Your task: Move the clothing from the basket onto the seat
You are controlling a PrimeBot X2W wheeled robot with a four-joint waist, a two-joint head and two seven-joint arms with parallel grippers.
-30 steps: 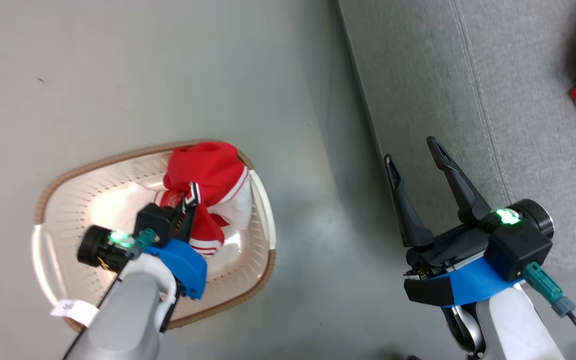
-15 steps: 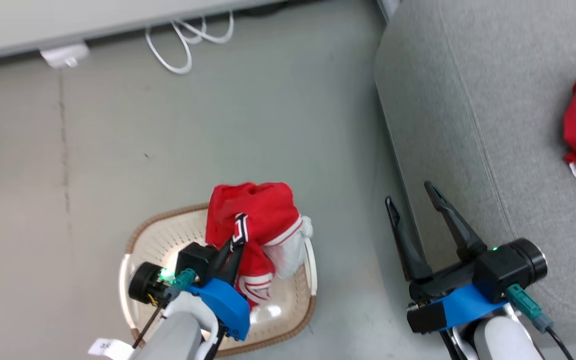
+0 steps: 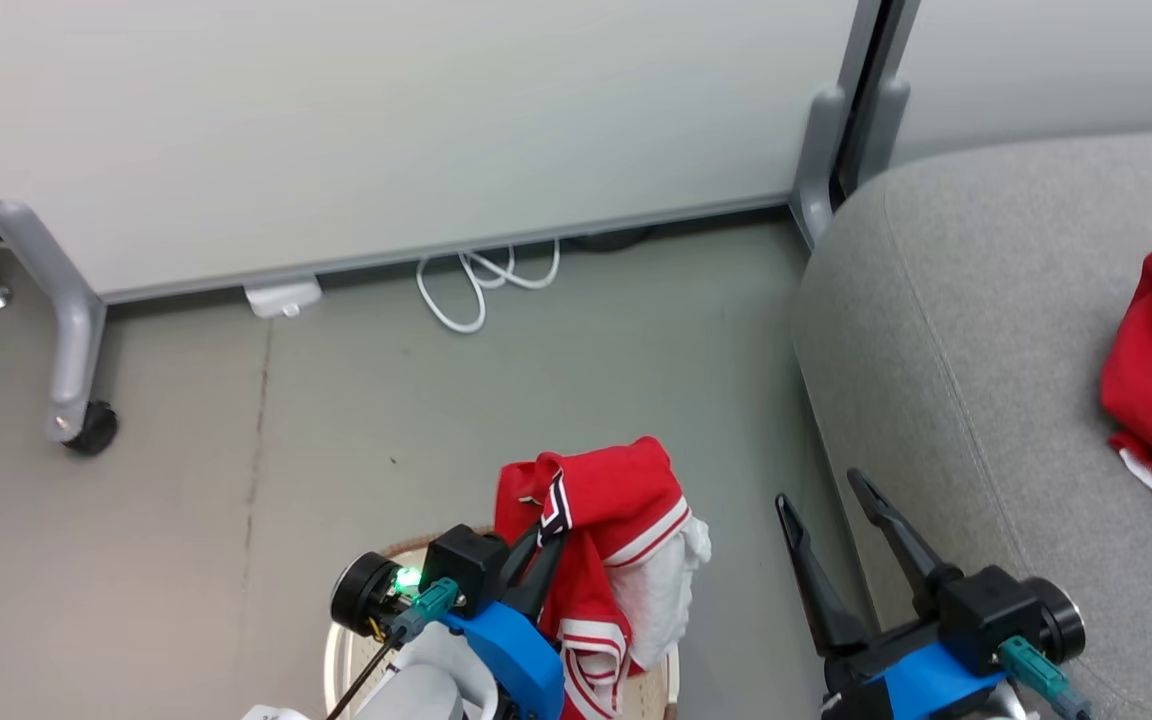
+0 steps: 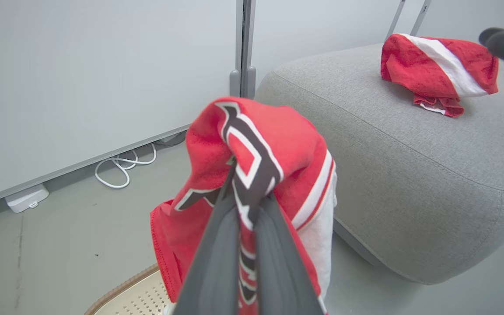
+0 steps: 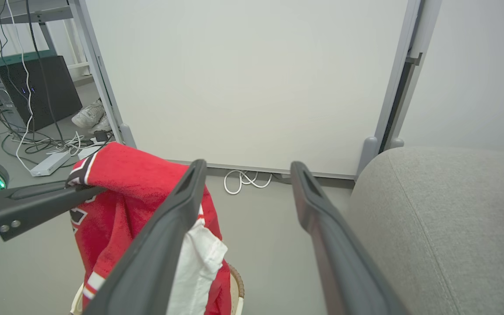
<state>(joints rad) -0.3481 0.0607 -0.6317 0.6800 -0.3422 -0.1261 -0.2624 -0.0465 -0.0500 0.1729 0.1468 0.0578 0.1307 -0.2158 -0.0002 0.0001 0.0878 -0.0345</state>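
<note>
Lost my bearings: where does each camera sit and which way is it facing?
Head view: on the head, looking down at floor, basket, seat; left gripper and right gripper rise from the bottom edge.
Left wrist view: on the left wrist, looking along its shut gripper at the pinched lettered garment, seat beyond.
Right wrist view: on the right wrist, looking through its open gripper at a white panel.
Shared: all three show that garment and the seat.

The held garment point(image 4: 291, 144) is soft red cloth with a nappy, towel-like surface and smoother white panels. The seat point(image 4: 409, 175) wears matt light-grey woven fabric with stitched seams. The basket point(image 4: 140, 299) is perforated cream plastic, slightly glossy, its brown rim woven-looking. The floor point(image 3: 186, 520) is smooth with a faint sheen, perhaps vinyl at this distance.
</note>
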